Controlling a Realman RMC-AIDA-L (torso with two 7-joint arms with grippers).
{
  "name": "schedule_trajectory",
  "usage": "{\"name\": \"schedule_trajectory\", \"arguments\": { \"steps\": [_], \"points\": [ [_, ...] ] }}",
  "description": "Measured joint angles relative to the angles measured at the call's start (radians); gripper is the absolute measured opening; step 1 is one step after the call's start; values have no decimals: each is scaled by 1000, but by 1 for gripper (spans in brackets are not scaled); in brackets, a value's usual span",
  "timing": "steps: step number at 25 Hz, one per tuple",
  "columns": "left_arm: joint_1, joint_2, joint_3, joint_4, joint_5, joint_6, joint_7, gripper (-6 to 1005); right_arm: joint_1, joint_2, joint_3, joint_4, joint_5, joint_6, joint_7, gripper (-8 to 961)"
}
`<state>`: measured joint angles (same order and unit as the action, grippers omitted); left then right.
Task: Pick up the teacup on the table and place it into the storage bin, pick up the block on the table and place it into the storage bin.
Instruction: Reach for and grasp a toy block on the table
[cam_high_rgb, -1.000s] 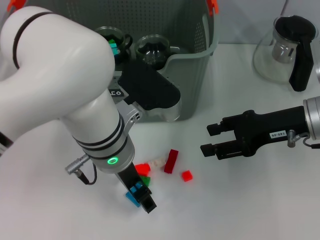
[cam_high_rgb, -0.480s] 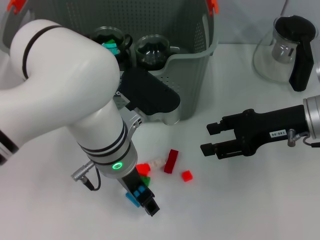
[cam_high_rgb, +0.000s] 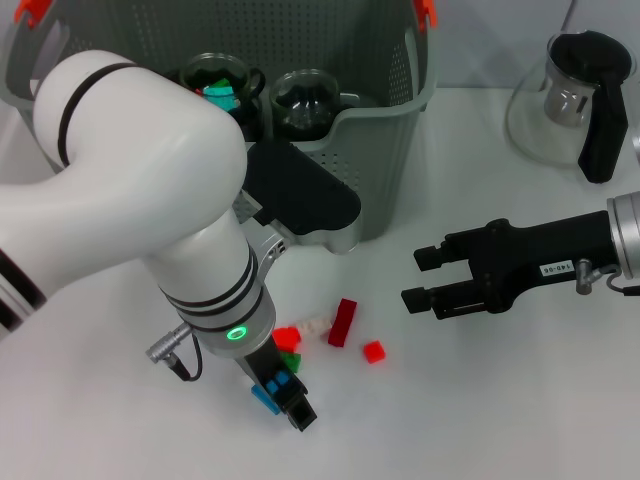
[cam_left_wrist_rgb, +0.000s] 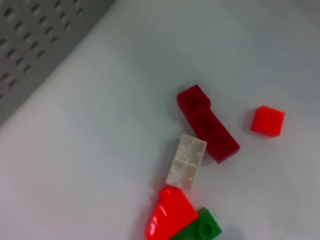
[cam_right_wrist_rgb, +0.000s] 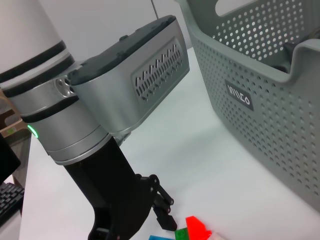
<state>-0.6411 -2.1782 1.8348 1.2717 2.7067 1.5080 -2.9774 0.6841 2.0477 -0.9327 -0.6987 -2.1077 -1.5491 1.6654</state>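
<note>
Left gripper (cam_high_rgb: 285, 395) down at block pile, open over small blue plastic block (cam_high_rgb: 271, 388). Grey-green perforated storage bin (cam_high_rgb: 390, 150) at 12 o'clock from it, close. Right gripper (cam_high_rgb: 425, 278) at 3 o'clock, fingers parted, idle.

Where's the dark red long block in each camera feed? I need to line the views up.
Head view: the dark red block lies on the table in front of the storage bin, between both grippers.
Left wrist view: mid-frame, touching the white block.
Right wrist view: not in it.
Shared landmark: the bright red wedge block.
</note>
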Motion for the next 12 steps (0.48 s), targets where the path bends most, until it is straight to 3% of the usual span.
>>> {"name": "schedule_trajectory", "arguments": {
  "steps": [12],
  "points": [
    [-2,0,3,-5,17,-11,0,849,2,-1,1,-1,0,6,0,713]
  ]
}}
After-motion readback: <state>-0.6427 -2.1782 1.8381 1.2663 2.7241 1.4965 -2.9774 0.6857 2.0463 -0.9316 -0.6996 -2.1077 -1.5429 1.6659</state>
